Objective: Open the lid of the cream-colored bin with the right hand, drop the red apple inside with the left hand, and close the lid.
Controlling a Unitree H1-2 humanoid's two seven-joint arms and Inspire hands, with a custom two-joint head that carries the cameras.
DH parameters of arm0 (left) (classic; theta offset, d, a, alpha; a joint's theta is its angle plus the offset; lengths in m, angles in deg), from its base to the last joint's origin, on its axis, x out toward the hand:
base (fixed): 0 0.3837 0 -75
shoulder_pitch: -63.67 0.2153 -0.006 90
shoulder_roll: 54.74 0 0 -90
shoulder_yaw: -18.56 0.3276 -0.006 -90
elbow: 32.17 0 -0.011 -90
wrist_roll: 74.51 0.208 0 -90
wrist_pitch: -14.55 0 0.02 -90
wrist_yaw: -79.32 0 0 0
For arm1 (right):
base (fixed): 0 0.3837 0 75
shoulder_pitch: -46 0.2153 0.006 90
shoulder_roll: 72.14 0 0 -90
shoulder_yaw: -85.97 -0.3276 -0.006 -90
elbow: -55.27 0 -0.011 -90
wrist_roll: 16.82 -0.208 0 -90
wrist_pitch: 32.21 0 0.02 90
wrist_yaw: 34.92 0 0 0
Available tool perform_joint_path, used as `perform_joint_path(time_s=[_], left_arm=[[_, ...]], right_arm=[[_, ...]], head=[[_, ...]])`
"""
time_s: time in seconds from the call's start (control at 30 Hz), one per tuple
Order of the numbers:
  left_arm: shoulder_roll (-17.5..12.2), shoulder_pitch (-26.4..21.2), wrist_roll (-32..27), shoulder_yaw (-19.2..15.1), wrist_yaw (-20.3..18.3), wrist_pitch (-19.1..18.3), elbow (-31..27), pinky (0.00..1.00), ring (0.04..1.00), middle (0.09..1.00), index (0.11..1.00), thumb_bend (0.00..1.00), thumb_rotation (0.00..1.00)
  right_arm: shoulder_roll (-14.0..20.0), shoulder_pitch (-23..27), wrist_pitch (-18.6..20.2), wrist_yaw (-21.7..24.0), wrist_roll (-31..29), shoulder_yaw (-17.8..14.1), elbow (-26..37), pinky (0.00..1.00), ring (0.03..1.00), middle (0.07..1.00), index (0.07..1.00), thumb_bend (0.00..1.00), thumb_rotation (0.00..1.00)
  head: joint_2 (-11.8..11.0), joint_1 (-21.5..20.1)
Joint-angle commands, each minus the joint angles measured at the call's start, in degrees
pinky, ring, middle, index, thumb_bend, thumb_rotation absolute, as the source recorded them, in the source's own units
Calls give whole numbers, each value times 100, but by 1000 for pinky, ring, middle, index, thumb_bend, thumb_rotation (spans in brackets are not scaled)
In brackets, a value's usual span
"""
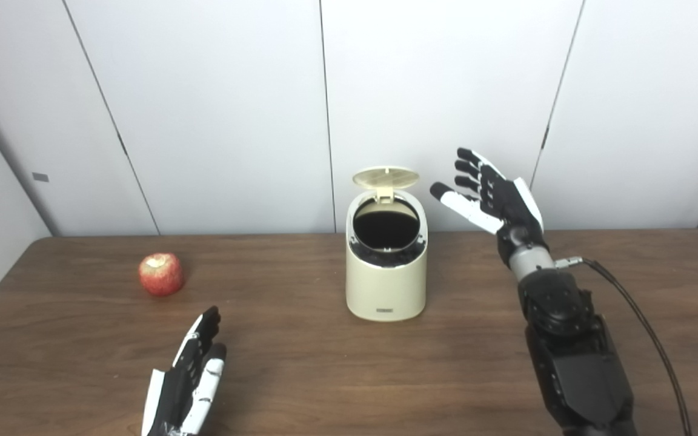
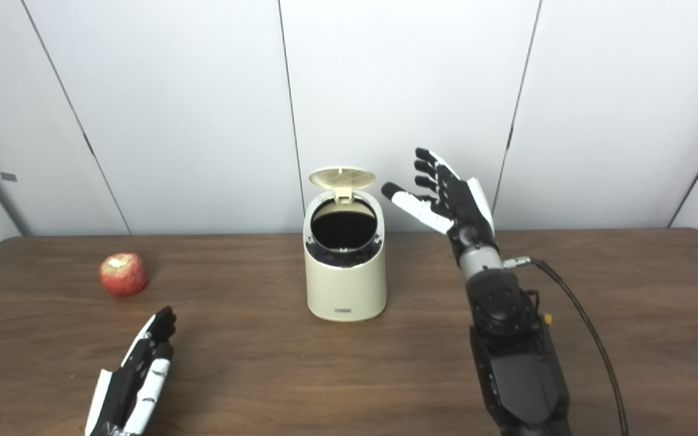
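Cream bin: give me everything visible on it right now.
The cream bin looks like smooth plastic, a rounded upright body with a small dark label low on its front. Its round lid is flipped up on the rear hinge, exposing a dark interior. It stands mid-table. Neither hand touches it.

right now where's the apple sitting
The red apple sits on the wooden table, left of the cream-colored bin with bare table between them, just beyond the open left hand, which isn't touching it.
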Motion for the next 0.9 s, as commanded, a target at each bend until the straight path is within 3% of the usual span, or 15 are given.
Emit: perform_joint_path(time_s=[0.0,0.2,0.4,0.67,0.87], left_arm=[[137,311,-1,95,56,21,340,958,938,937,951,464,781],[120,299,-17,65,53,6,345,966,935,931,945,455,783],[84,269,-68,24,37,65,411,961,932,927,943,486,793],[45,237,-307,-13,-64,107,481,987,950,943,952,488,775],[124,213,-443,-108,41,115,495,947,926,921,928,475,692]], right_arm=[[159,3,-68,79,-158,-100,314,833,911,926,895,652,556],[395,-687,-216,177,-343,-167,683,821,834,868,883,603,575],[614,-1391,-554,344,-351,-25,963,827,866,899,899,561,634],[447,-1895,-966,584,-897,-69,1009,966,972,958,954,534,870],[357,-2137,-1165,386,-542,103,951,990,978,960,949,541,994]], head=[[17,-15],[34,-49],[41,-98],[50,3],[68,269]])
